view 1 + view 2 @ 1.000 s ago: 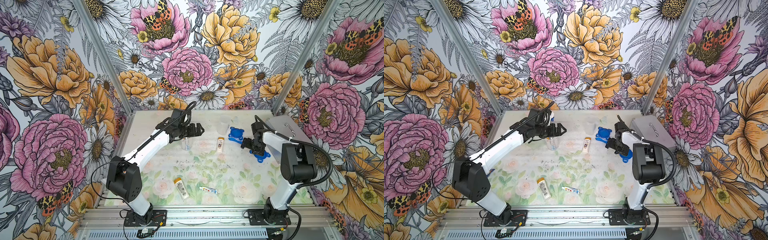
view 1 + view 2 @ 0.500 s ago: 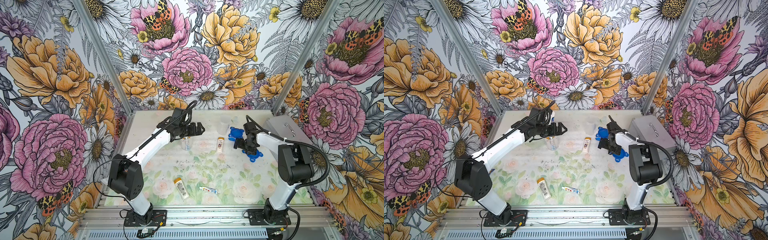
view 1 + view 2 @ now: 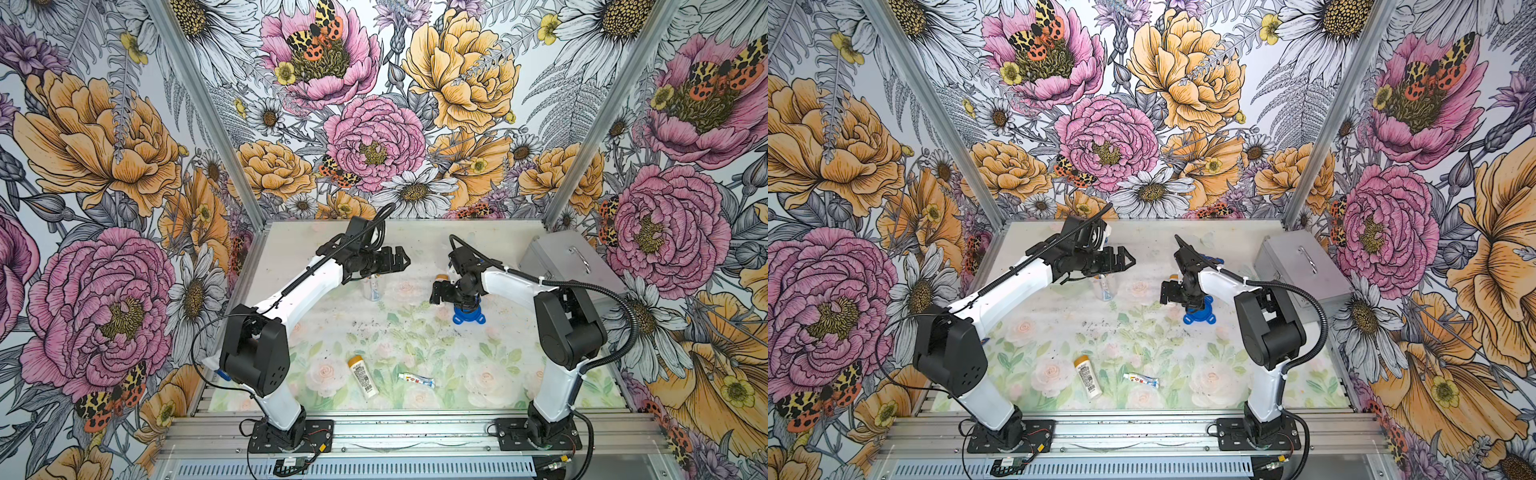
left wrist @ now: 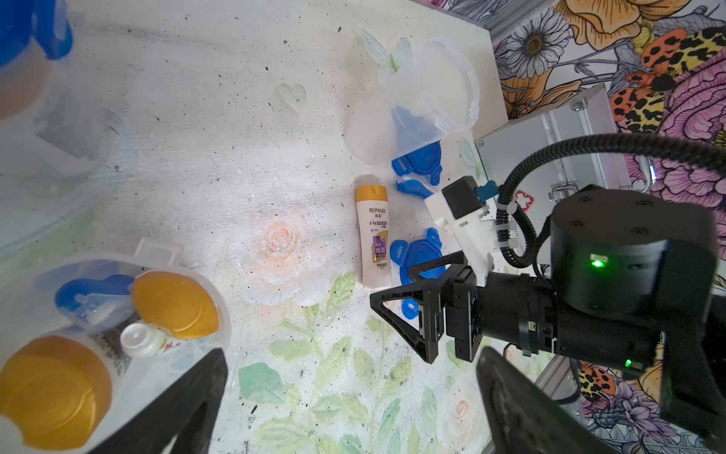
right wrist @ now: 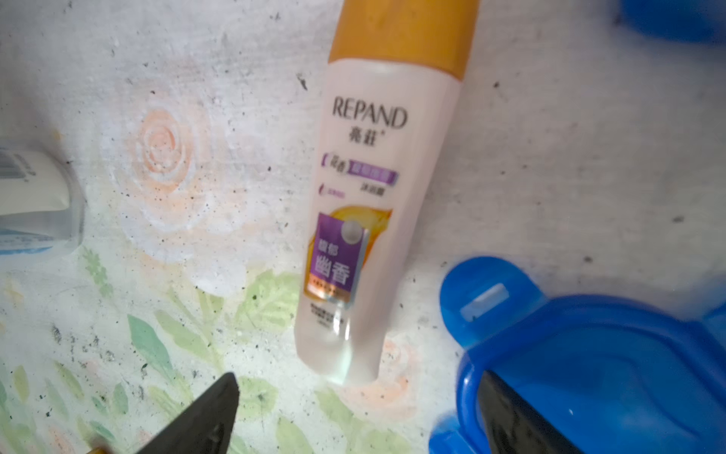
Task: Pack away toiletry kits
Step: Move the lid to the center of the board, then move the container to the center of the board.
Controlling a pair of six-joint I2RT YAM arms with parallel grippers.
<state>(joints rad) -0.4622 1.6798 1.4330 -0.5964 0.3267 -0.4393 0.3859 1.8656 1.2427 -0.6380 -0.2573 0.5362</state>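
Two bottles lie flat. The back bottle [image 4: 373, 236] runs front to back, orange cap toward the back wall, with a blue lid [image 4: 418, 255] just beside its base half. Your right pincer [image 5: 357, 397] hangs over that base, spread wide and empty, one finger [image 5: 530, 424] above the lid. The front bottle [image 3: 363, 376] slants a little, cap toward the back left; the tube [image 3: 417, 380] beside it lies nearly crosswise, both near the front edge. Your left pincer [image 3: 401, 261] hangs wide open and empty above the filled cup [image 3: 372, 286]. Open bench [image 3: 395, 332] stretches between the lid and the front pair; the case [image 3: 569, 266] sits at the right edge, toward the back.
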